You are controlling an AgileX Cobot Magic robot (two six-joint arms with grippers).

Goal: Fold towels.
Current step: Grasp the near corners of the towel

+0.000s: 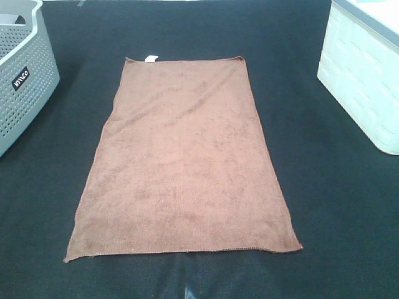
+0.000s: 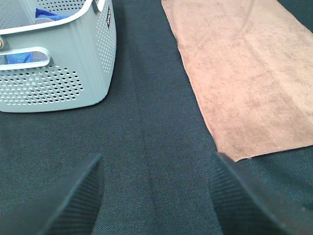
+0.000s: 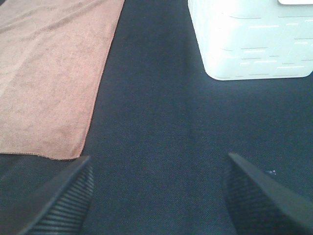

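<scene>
A brown towel (image 1: 184, 162) lies flat and spread out in the middle of the dark table, long side running away from me, with a small white tag at its far edge. It also shows in the left wrist view (image 2: 244, 68) and in the right wrist view (image 3: 49, 73). Neither arm appears in the exterior high view. My left gripper (image 2: 156, 196) is open and empty above bare table, to the left of the towel's near corner. My right gripper (image 3: 156, 196) is open and empty above bare table, to the right of the towel's near corner.
A grey perforated basket (image 1: 22, 81) stands at the left edge; blue cloth shows inside it in the left wrist view (image 2: 54, 63). A white bin (image 1: 365, 81) stands at the right, also in the right wrist view (image 3: 249, 39). Dark table cloth (image 1: 324, 205) surrounds the towel.
</scene>
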